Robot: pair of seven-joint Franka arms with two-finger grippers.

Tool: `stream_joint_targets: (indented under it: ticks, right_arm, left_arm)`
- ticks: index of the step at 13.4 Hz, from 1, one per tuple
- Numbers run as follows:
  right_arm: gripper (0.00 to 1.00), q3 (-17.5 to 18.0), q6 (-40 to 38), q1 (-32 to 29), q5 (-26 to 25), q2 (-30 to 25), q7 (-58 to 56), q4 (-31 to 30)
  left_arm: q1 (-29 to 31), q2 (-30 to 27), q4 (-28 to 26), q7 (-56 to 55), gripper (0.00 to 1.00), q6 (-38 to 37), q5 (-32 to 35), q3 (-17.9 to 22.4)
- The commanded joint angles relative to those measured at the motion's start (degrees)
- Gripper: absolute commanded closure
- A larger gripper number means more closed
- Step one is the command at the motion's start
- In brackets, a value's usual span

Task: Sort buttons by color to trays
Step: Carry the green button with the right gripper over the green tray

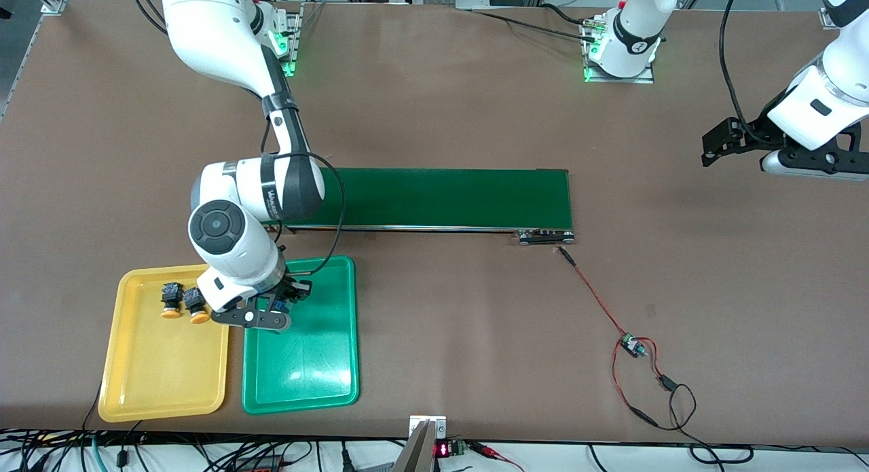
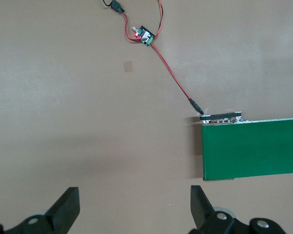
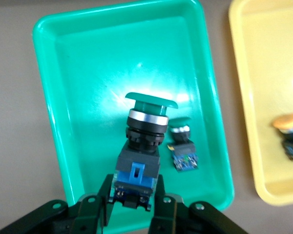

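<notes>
**Operator:** My right gripper (image 3: 134, 195) hangs over the shallow green plastic tray (image 3: 53, 97), clamped on the black-and-blue body of a green-capped push button (image 3: 144, 146), cap pointing away from the fingers. A second green-capped button (image 3: 182, 146) lies on the tray floor just beside and below the held one.

**Supervisor:** And the rest?

**Operator:** Two orange-capped buttons (image 1: 182, 302) lie in the shallow yellow plastic tray (image 1: 163, 384), close beside the gripper toward the right arm's end of the table. My left gripper (image 2: 134, 209) waits with its jaws wide apart and nothing between them, over bare table off the end of the long dark green conveyor belt (image 2: 254, 148).

**Supervisor:** What worries you?

**Operator:** Dropping from this height. The cap is round and heavy-looking (I judge it top-heavy), so the button could roll or bounce against the tray's low rim. It could also land on the button lying under it and knock it about. The gripper also sits near the tray's corner next to the yellow tray, so a sideways drift could put a green button in with the orange ones.

**Supervisor:** Anything you can't see?

**Operator:** In the front view my own wrist covers the held button and the one in the tray, so I can't judge the height above the tray floor there. The wrist view cuts off most of the yellow tray and shows only one orange cap.
</notes>
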Motion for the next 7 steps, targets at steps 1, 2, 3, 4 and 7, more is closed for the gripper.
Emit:
stream_joint_targets:
  ticks: [1, 2, 3, 4, 7]
  right_arm:
    - [1.0, 3.7, 6.2, -2.1, 0.5, 3.1, -2.0, 0.6]
    - [1.0, 3.9, 8.1, -2.7, 0.5, 4.3, -4.6, 0.7]
    - [1.0, 4.4, 9.7, -3.8, 0.6, 5.2, -8.1, 0.8]
    - [1.0, 6.2, 10.0, -5.2, 0.6, 6.0, -9.4, 1.9]
    - [1.0, 12.8, 10.0, -9.8, 0.4, 8.1, -12.7, 5.2]
  left_arm:
    - [-0.3, 0.8, 1.8, 0.3, 0.0, -1.7, -1.2, 0.3]
    - [-0.3, 0.8, 1.9, 0.3, 0.0, -1.7, -1.1, 0.3]
    - [-0.3, 0.8, 2.4, 0.3, 0.0, -1.7, -1.2, 0.3]
    - [-0.4, 0.9, 2.8, 0.3, 0.0, -1.9, -1.1, 0.3]
    - [-0.5, 0.9, 2.8, 0.2, 0.0, -2.2, -1.1, 0.3]
